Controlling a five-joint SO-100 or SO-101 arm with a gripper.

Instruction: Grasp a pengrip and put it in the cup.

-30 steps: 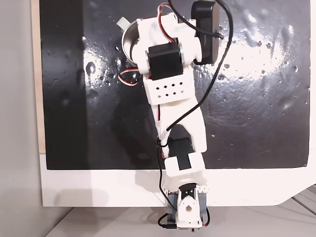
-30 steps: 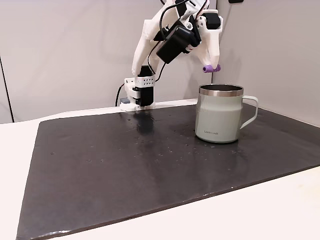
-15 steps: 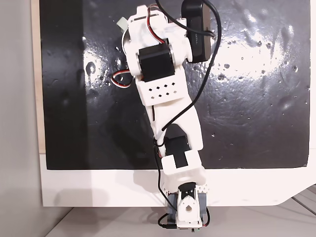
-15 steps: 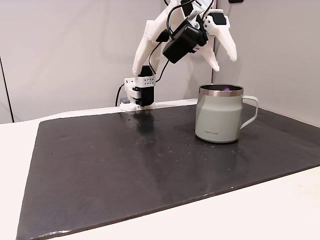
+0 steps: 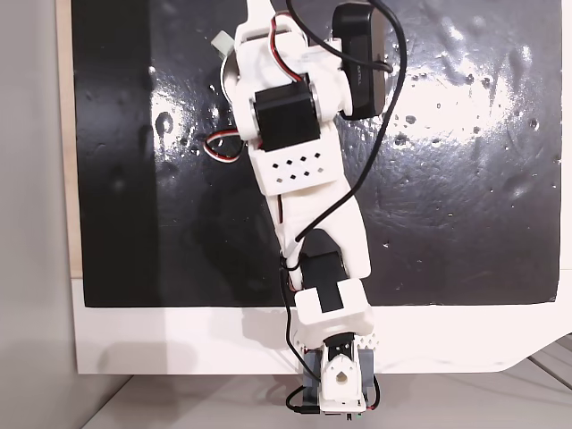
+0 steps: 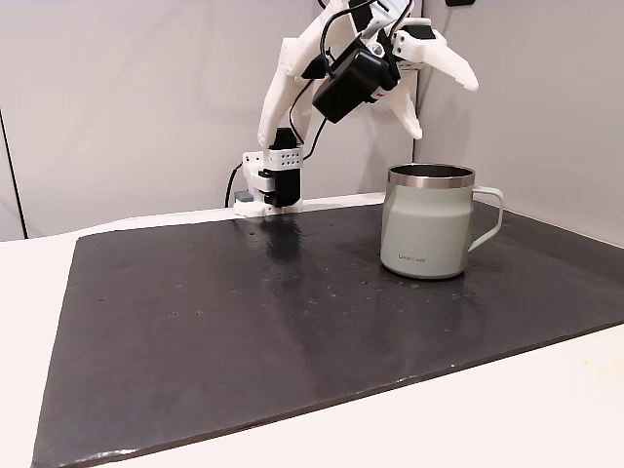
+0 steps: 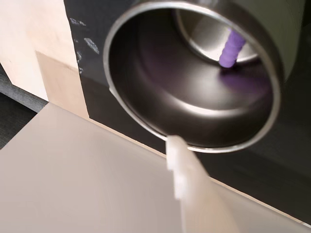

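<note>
The cup (image 6: pixel 426 222), a pale metal mug with a silvery rim, stands on the black mat at the right in a fixed view. My gripper (image 6: pixel 446 109) hangs above its mouth, open, with nothing between its fingers. In the wrist view I look down into the cup (image 7: pixel 146 92). The purple ribbed pengrip (image 7: pixel 231 47) lies inside on its bottom, and one white finger (image 7: pixel 181 167) reaches in from below. In a fixed view from above, the arm covers most of the cup (image 5: pixel 227 82); its handle tab pokes out at the upper left.
A black mat (image 6: pixel 244 322) covers the white table (image 6: pixel 507 409). The arm's base (image 6: pixel 270 185) stands at the mat's far edge. A black camera (image 5: pixel 357 58) rides on the wrist. A grey wall is close behind the cup.
One second ago the gripper held the pengrip above the cup. It then opened and the pengrip dropped in. Since then the jaws have spread wider and moved slightly sideways.
</note>
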